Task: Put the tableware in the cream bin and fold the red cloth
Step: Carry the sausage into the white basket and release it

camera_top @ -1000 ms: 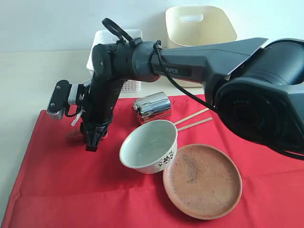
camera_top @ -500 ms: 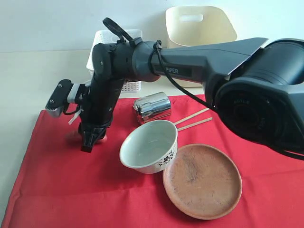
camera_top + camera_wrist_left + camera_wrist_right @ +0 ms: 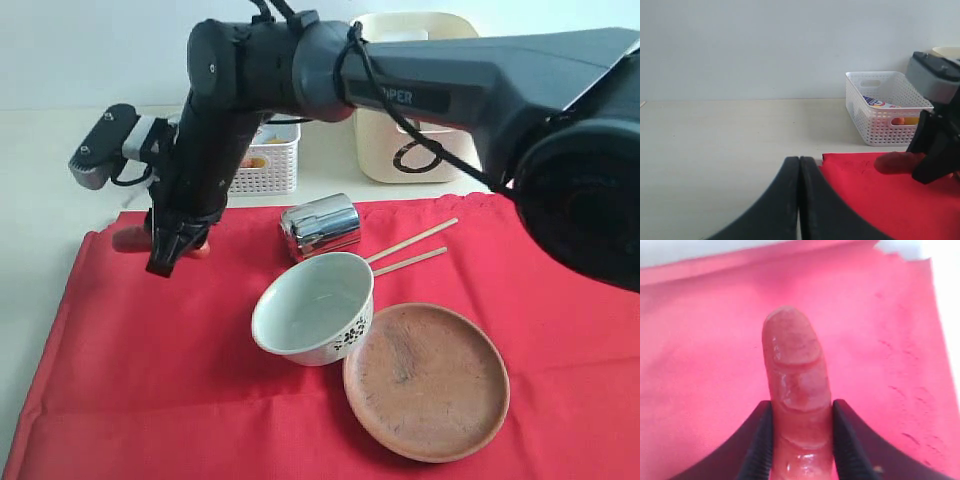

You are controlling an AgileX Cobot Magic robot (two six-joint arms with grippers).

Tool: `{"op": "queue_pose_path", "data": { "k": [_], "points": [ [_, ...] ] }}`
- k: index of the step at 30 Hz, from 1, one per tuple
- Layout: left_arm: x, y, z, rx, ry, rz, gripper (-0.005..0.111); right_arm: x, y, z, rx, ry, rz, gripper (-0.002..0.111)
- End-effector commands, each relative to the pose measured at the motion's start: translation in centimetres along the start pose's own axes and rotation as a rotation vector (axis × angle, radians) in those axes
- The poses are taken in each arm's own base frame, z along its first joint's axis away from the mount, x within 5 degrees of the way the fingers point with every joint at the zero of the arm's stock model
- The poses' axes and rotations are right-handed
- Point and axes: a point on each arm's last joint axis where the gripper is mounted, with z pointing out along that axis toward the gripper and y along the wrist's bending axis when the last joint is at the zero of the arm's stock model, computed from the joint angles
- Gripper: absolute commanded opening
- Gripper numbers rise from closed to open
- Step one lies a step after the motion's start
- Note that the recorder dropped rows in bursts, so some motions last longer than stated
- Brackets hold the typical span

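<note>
Exterior view: white wall, pale beige tabletop [image 3: 40, 190]. A large bright-red fabric cloth [image 3: 180, 380] covers the near half.
- Centre of the cloth: shiny steel cup [image 3: 320, 226] lying on its side, just far of the pale bowl with dark flower print [image 3: 312, 318].
- Round brown clay plate [image 3: 425, 380] sits near-right of the bowl, just beside it.
- Two thin wooden chopsticks [image 3: 410, 250] lie right of the cup, with their ends at the bowl rim.
- Far side, off the cloth: white perforated plastic basket [image 3: 265, 165] with food inside. The tall cream plastic bin [image 3: 372, 155] stands to its right, partly hidden by the arm.
- The right arm spans from the right across to the cloth's far-left corner, wrist bent down. The right gripper [image 3: 162, 258] points down and is clamped on a reddish-brown sausage [image 3: 125, 240] that sticks out on both sides. No tableware is in the bin.

Left wrist view: the left gripper [image 3: 800, 190] has its jaws pressed together with nothing between them. It is high over bare table, just left of the cloth edge. Beyond it are the sausage in the other claw's dark fingers, then the basket, then the wall.

Right wrist view: the glossy sausage is pinched between both fingers. The cloth fills the background, with a sliver of table at one corner.
</note>
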Motion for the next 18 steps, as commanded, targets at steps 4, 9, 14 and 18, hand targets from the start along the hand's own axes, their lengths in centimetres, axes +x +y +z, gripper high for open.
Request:
{"op": "queue_pose_path", "data": {
  "k": [4, 9, 14, 18],
  "points": [
    [0.1, 0.0, 0.0, 0.0, -0.005, 0.005, 0.0, -0.1, -2.4, -3.1, 0.107, -0.089, 0.097, 0.0],
    [0.1, 0.0, 0.0, 0.0, -0.005, 0.005, 0.0, 0.8, -5.6, -4.2, 0.221, -0.199, 0.28, 0.0],
    [0.1, 0.0, 0.0, 0.0, -0.005, 0.005, 0.0, 2.0, -8.7, -5.3, 0.313, -0.309, 0.469, 0.0],
    [0.1, 0.0, 0.0, 0.0, -0.005, 0.005, 0.0, 2.9, -10.5, -6.1, 0.364, -0.397, 0.614, 0.0]
  ]
}}
